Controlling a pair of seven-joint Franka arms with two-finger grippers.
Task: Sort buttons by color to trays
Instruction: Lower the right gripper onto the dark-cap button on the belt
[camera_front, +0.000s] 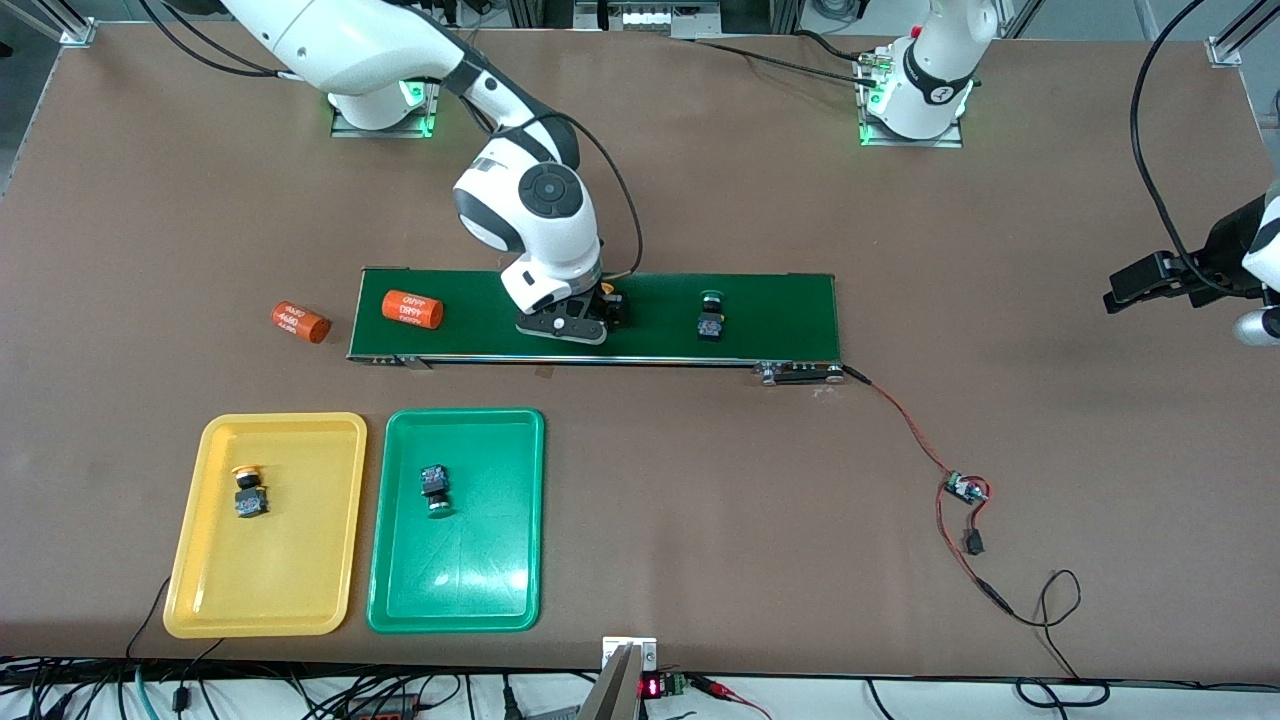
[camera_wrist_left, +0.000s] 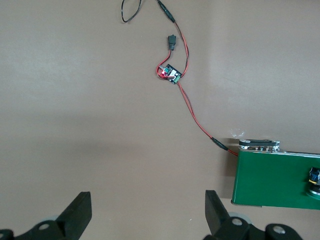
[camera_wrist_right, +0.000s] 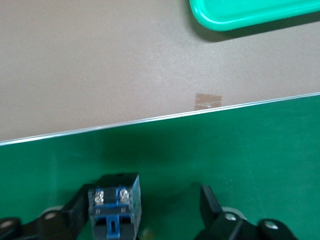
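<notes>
My right gripper (camera_front: 588, 316) is down on the dark-green belt (camera_front: 780, 300), open, with its fingers on either side of a yellow-capped button (camera_front: 611, 301). In the right wrist view the button's black-and-blue body (camera_wrist_right: 115, 207) lies against one finger (camera_wrist_right: 75, 212), with a gap to the other finger (camera_wrist_right: 212, 207). A green-capped button (camera_front: 711, 318) stands on the belt toward the left arm's end and also shows in the left wrist view (camera_wrist_left: 314, 180). The yellow tray (camera_front: 300, 570) holds a yellow button (camera_front: 250, 490). The green tray (camera_front: 470, 580) holds a green button (camera_front: 435, 488). My left gripper (camera_front: 1135, 285) waits open over bare table (camera_wrist_left: 148, 212).
One orange cylinder (camera_front: 413, 310) lies on the belt at the right arm's end, another (camera_front: 301, 322) on the table beside it. A red-black wire runs from the belt's end to a small circuit board (camera_front: 965, 490), also in the left wrist view (camera_wrist_left: 171, 73). The green tray's rim (camera_wrist_right: 250, 12) shows in the right wrist view.
</notes>
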